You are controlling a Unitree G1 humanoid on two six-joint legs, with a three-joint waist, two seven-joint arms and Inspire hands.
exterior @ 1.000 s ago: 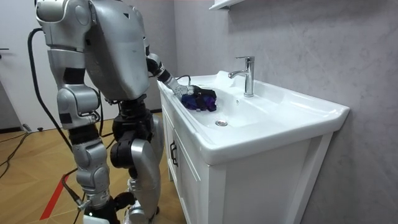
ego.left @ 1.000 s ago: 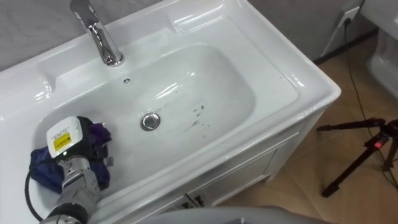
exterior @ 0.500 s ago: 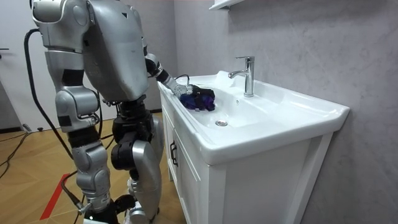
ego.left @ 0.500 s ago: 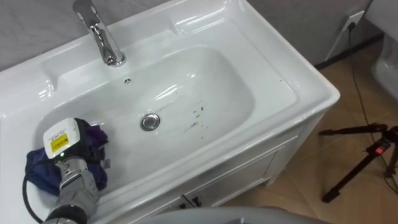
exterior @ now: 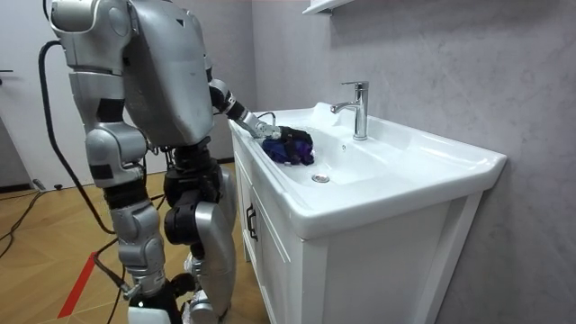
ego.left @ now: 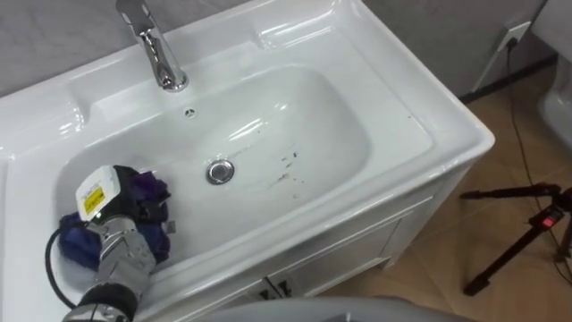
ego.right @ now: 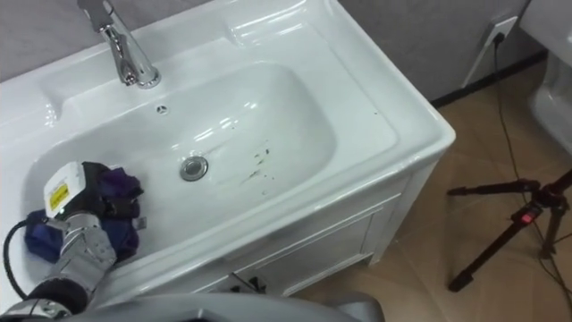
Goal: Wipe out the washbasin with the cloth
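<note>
We see the left hand (ego.left: 125,215) holding a bunched purple cloth (ego.left: 147,190) against the left end of the basin (ego.left: 322,116) (fingers curled into its folds), beside the drain (ego.left: 219,171).

Faucet (ego.left: 162,55) behind the basin (ego.left: 407,121); drain (ego.left: 220,171) in its middle, cloth (ego.left: 148,189) left of it under the left hand (ego.left: 125,219); tripod (ego.left: 523,228) on the floor to the right

White basin (ego.left: 429,125) holds a purple cloth (ego.left: 147,192) at its left end.
</note>
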